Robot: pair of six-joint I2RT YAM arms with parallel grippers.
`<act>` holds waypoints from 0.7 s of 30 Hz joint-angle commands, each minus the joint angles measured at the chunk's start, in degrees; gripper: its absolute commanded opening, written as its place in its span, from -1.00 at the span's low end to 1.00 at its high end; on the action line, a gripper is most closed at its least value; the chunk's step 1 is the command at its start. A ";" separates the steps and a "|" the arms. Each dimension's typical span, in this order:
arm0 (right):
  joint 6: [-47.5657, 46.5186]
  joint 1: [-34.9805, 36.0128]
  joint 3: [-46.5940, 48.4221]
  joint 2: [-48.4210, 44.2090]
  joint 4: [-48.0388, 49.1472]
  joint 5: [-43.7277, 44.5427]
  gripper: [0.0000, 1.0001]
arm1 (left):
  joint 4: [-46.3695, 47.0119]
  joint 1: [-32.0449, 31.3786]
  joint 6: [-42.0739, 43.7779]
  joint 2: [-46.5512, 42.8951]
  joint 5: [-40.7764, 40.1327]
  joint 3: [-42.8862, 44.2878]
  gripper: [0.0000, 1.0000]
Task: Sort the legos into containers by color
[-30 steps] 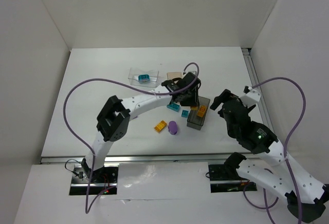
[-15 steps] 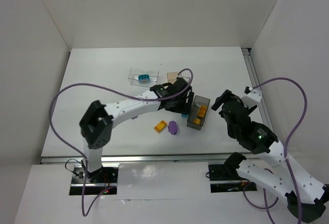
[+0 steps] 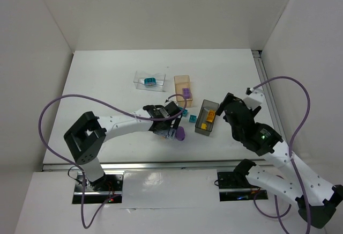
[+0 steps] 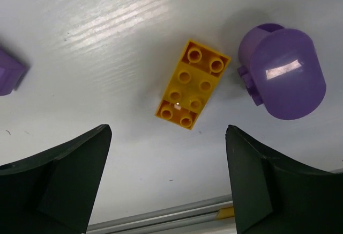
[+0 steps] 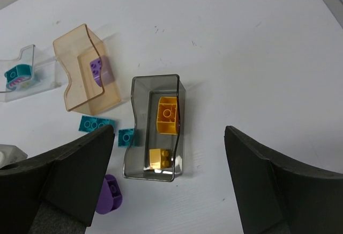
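Observation:
My left gripper hangs open low over a yellow lego lying flat between its fingers. A purple oval piece rests just right of it. Two teal legos lie beside the dark grey container, which holds two yellow legos. One purple lego lies in the orange-tan container. Inside the clear container sits a teal lego. My right gripper is open and empty, above and right of the dark container.
Another purple lego shows at the left edge of the left wrist view. A metal rail runs along the table's near edge just behind the left gripper. White walls close in the table on three sides.
My left arm has pulled back from over the orange-tan container to the yellow lego near the front, and its jaws have opened. A purple lego now shows in that container. The right arm shifted slightly.

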 commanded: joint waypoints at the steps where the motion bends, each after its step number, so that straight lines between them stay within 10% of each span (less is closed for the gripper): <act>1: -0.23 0.42 0.88 -0.43 2.69 0.39 0.81 | 2.88 -0.27 0.33 -1.06 -2.78 0.75 0.86; 12: -1.28 0.42 2.03 0.63 2.69 -0.14 0.81 | 6.93 1.58 4.02 6.76 1.26 1.99 0.57; 21: -1.28 0.42 2.03 1.15 2.69 -0.67 0.81 | 5.17 7.02 3.93 1.15 2.83 4.44 -0.94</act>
